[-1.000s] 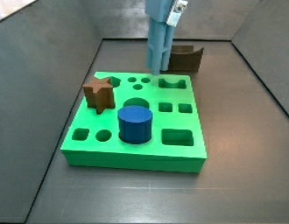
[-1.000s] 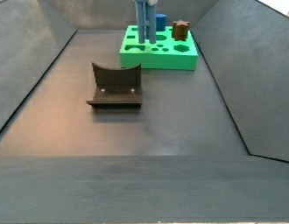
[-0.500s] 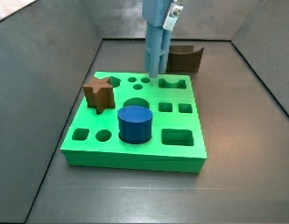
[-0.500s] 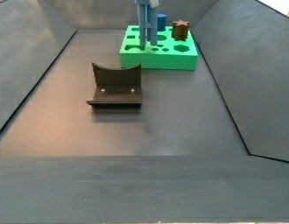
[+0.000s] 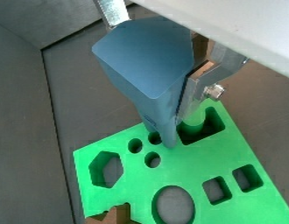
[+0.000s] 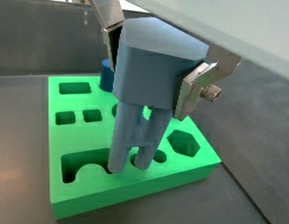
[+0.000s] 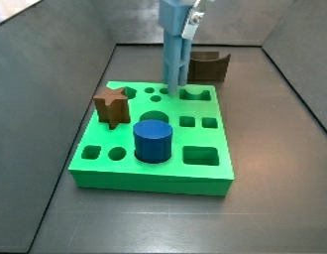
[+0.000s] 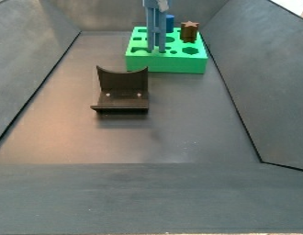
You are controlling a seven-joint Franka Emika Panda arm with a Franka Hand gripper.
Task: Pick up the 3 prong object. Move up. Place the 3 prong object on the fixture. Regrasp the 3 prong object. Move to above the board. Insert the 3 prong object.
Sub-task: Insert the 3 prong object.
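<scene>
Clearly rigid, light plastic: the hand (image 6: 158, 83) grips the 3 prong object (image 6: 144, 96) by its block body, prongs down over the board (image 6: 77, 188).

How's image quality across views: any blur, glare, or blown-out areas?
In both wrist views the white upper corner is the gripper's housing, not blown out, and the grey-blue 3 prong object held in the gripper looms large. In both side views the bright green holed board is sharp and evenly lit; a side view shows soft sheen on the dark floor.

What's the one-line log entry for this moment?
phase: insert | gripper: shut on 3 prong object | prongs over board | fixture: empty
</scene>
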